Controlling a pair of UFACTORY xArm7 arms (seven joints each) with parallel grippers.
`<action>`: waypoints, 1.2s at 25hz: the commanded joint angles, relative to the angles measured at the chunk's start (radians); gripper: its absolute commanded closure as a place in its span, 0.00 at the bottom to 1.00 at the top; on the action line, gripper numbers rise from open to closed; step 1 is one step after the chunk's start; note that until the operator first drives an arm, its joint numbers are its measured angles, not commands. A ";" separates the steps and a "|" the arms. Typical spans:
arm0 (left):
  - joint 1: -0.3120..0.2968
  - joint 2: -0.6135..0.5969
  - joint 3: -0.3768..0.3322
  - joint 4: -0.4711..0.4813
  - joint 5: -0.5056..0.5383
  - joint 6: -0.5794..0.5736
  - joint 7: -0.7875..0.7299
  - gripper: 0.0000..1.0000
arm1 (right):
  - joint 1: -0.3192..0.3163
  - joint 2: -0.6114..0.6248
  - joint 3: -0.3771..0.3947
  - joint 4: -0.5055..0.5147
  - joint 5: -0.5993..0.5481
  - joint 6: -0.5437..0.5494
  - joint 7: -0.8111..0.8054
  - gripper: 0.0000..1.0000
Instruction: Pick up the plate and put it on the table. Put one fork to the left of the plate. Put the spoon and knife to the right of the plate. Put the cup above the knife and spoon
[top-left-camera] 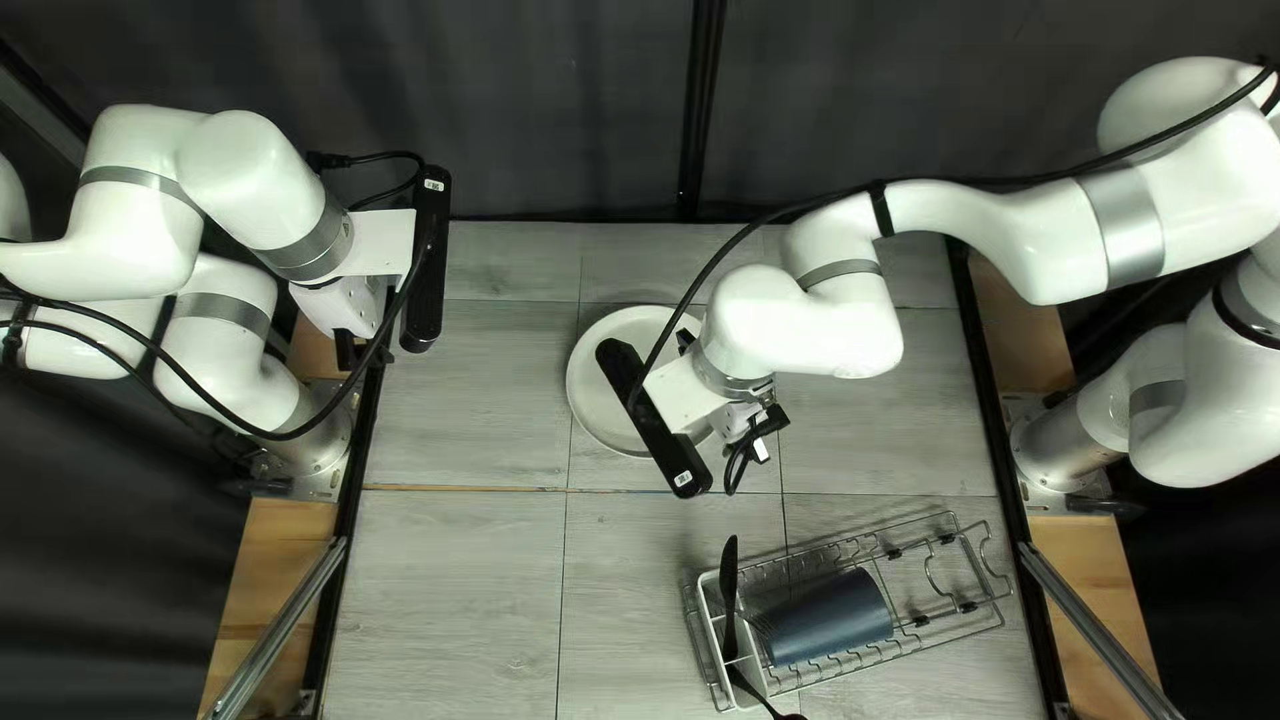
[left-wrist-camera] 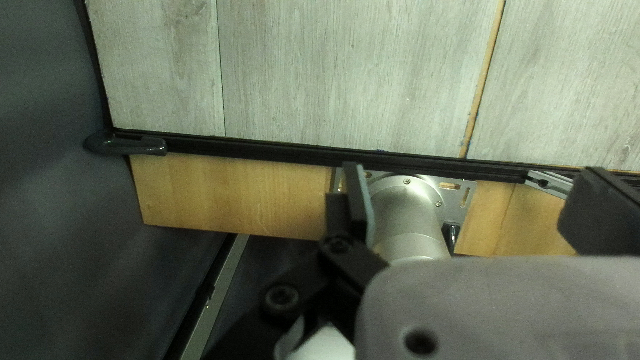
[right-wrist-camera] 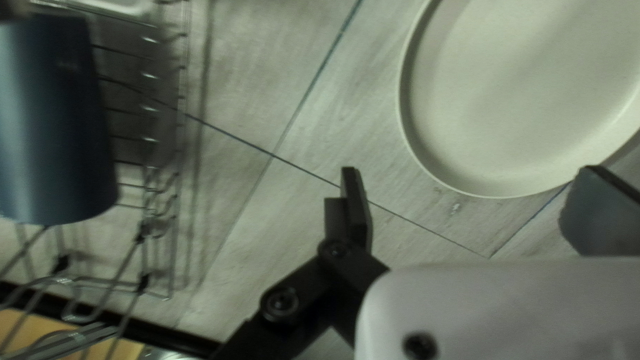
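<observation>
Right claw [right-wrist-camera: 471, 190], spread wide, bring across curved side of blue cup [top-left-camera: 830, 620], likely light, stiff and slippery.

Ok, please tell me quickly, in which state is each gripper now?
Left gripper: open, nothing between its fingers.
Right gripper: open, also holding nothing.

In the top left view, bare tabletop [top-left-camera: 467, 587] leaves passage to the plate [top-left-camera: 584, 384] from 6 through 9 o'clock. The right arm [top-left-camera: 1067, 244] overhangs it from 3 o'clock. Toward 5 o'clock stands the wire rack [top-left-camera: 920, 620], black cutlery [top-left-camera: 730, 574] jutting from its 9 o'clock end.
</observation>
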 commanded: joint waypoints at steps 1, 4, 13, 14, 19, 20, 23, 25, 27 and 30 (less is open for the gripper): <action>0.000 0.000 0.000 0.000 0.000 0.000 0.000 0.00 | 0.001 -0.011 0.015 0.037 0.081 0.026 0.007 0.00; 0.000 0.000 0.000 0.000 0.000 0.000 0.000 0.00 | 0.000 -0.012 0.015 0.043 0.088 0.030 0.003 0.00; 0.000 0.000 0.000 0.000 0.000 0.000 0.000 0.00 | 0.000 -0.012 0.015 0.043 0.088 0.030 0.003 0.00; 0.000 0.000 0.000 0.000 0.000 0.000 0.000 0.00 | 0.000 -0.012 0.015 0.043 0.088 0.030 0.003 0.00; 0.000 0.000 0.000 0.000 0.000 0.000 0.000 0.00 | -0.004 -0.029 0.015 0.028 0.119 0.032 0.022 0.00; 0.000 0.000 0.000 0.000 0.000 0.000 0.000 0.00 | -0.005 -0.038 0.016 0.019 0.135 0.030 0.029 0.00; 0.000 0.000 0.000 0.000 0.000 0.000 0.000 0.00 | -0.007 -0.087 0.019 -0.040 0.219 0.005 0.062 0.00; 0.000 0.000 0.000 0.000 0.000 0.000 0.000 0.00 | 0.000 -0.121 0.027 -0.088 0.265 -0.025 0.086 0.00; 0.000 0.000 0.000 0.000 0.000 0.000 0.000 0.00 | 0.013 -0.135 0.040 -0.118 0.297 -0.055 0.116 0.00; 0.000 0.000 0.000 0.000 0.000 0.000 0.000 0.00 | 0.029 -0.134 0.055 -0.130 0.318 -0.083 0.152 0.00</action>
